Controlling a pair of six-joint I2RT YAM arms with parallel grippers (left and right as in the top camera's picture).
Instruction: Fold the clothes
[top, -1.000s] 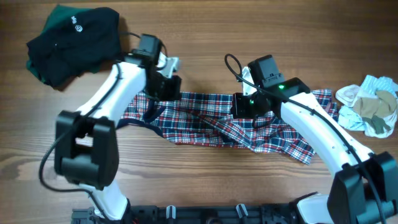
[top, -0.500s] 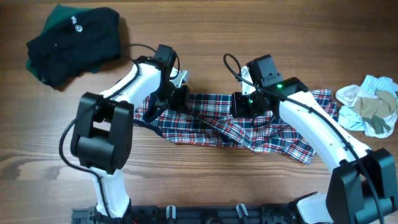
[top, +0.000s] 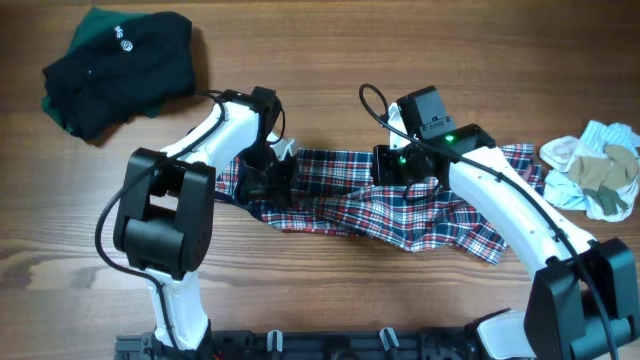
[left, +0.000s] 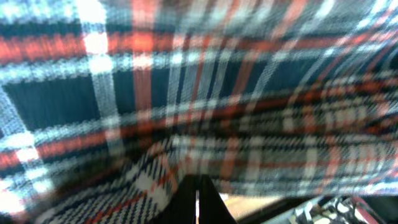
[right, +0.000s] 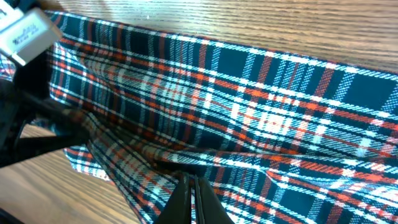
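**Both claws pinch the plaid top on the worktop**

The plaid sleeveless top (top: 345, 205) lies rumpled across the middle of the wooden worktop (top: 330, 60), stretched left to right in a loose band, with folds and ridges running along it. Its right end reaches close to a small pile of pale clothes (top: 595, 170) at the worktop's right edge.

The left claw (top: 272, 178) is down on the top's left end, near the navy-trimmed edge. In its wrist view the tips are pressed together, with plaid cloth bunched over them, so it is clenched on the top.

The right claw (top: 400, 172) sits at the upper middle of the top. Its wrist view shows the tips closed on a raised fold of the plaid.

The two claws are near each other, with a stretch of cloth between them.

A dark green and black garment (top: 115, 65) lies crumpled at the far left corner, well apart from the plaid top.
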